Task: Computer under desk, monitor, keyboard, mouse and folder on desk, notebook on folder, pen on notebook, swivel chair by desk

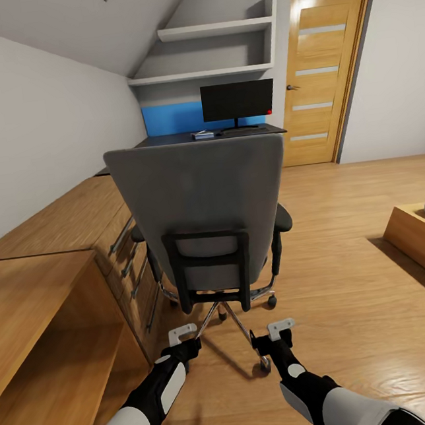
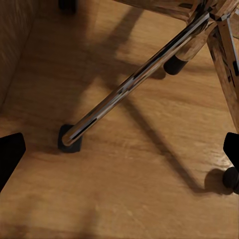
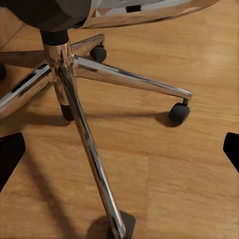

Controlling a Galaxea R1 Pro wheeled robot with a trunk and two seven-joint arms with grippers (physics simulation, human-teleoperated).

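Observation:
The swivel chair [image 1: 202, 207] stands right in front of me with its grey back toward me, hiding its seat and the folder. Beyond it is the desk [image 1: 163, 139] with its blue back panel, and the black monitor [image 1: 237, 101] stands on it. A small pale item [image 1: 203, 134] lies by the monitor's stand, too small to name. Computer, keyboard, mouse, notebook and pen are out of view. My left gripper [image 1: 182, 336] [image 2: 119, 154] and right gripper [image 1: 281, 329] [image 3: 119, 152] hang open low behind the chair. They point at its chrome spokes [image 2: 134, 79] [image 3: 124, 79].
Low wooden shelving with drawers [image 1: 75, 229] runs along the left wall close beside the chair. A wooden door [image 1: 328, 72] is at the back right, and a wooden bed frame [image 1: 422, 240] at the right edge. Bare wood floor [image 1: 333, 224] spreads to the chair's right.

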